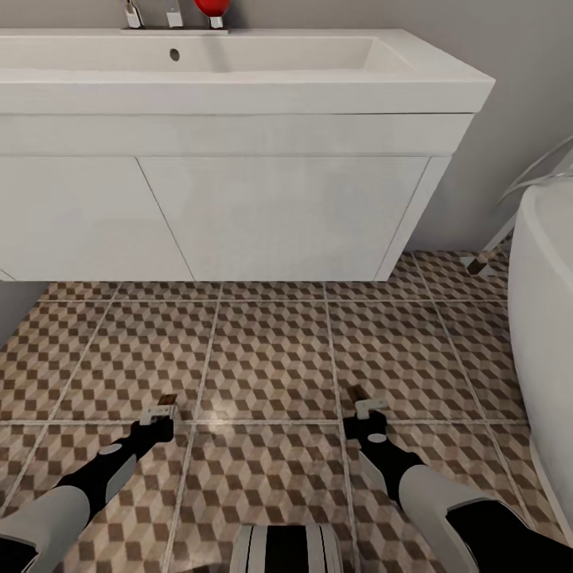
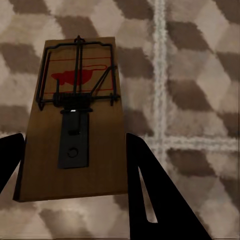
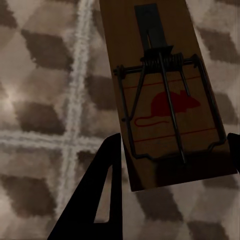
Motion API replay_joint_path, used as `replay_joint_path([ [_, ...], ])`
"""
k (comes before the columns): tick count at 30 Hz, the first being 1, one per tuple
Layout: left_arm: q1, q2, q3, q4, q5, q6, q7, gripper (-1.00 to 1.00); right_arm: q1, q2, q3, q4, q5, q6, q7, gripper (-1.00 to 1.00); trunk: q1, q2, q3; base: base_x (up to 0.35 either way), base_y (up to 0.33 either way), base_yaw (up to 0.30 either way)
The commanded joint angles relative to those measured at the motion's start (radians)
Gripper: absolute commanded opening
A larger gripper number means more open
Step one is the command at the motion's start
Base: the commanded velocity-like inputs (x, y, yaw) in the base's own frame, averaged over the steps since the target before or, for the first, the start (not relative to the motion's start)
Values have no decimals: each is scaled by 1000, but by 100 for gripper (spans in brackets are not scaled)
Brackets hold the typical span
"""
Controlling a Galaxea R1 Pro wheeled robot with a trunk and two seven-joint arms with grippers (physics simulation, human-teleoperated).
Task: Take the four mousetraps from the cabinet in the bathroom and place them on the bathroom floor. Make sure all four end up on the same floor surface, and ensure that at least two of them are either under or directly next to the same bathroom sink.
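The left gripper (image 1: 159,413) is clamped on a mousetrap (image 2: 75,120): in the left wrist view its two black wedge-shaped fingers (image 2: 155,195) press the long edges of a flat rectangular tan wooden board. The board carries a dark wire bow, a coiled spring, a dark metal plate with a small round hole, and a red mouse print between thin red lines. The right gripper (image 1: 364,407) holds a second mousetrap (image 3: 162,95) the same way, its black fingers (image 3: 105,190) closed on the board's edges near the end with the red mouse; the wire bow and spring lie across the print.

In the head view both traps poke out just past the fingertips as small brown slivers, held low over the bathroom floor (image 1: 270,350). I cannot tell whether either board touches the tiles. The floor is large square tiles with a matte brown, beige and white cube pattern and pale grout lines.

Ahead of both grippers hangs the sink (image 1: 239,68), a wide shallow glossy white basin on a smooth white two-door vanity, with chrome fittings at its back edge. Beside the right gripper curves the white wall of a bathtub (image 1: 545,318).
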Motion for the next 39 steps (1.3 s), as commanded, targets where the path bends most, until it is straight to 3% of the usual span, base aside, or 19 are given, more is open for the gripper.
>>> replay_joint_path([
  [1,-1,0,-7,2,10,0,-3,-100,-1,-1,6,0,-4,-3,-4,-100,0,0,-1,0,0,0],
  [12,-1,-5,-12,17,0,5,6,-100,-1,-11,5,-8,2,4,-3,-100,0,0,-1,0,0,0],
  [17,-1,-25,-15,33,-14,8,18,-100,-1,-21,4,-8,1,13,-15,-100,0,0,-1,0,0,0],
  [23,0,-54,-15,50,-20,10,154,-100,-1,-13,3,-9,0,29,-111,-100,0,0,-1,0,0,0],
  [27,0,-60,-13,49,-22,10,180,-100,-1,-15,8,-9,1,28,-146,-100,0,0,-1,0,0,0],
  [30,0,-71,-13,43,-22,12,186,-100,-1,-14,11,-9,3,28,-130,-100,0,0,-1,0,0,0],
  [35,0,-85,-13,41,-23,17,188,-100,-1,-18,12,-9,5,28,-12,-100,0,0,-1,0,0,0],
  [39,0,-87,-13,43,-24,17,188,-100,-1,-21,12,-9,6,27,25,-100,0,0,-1,0,0,0],
])
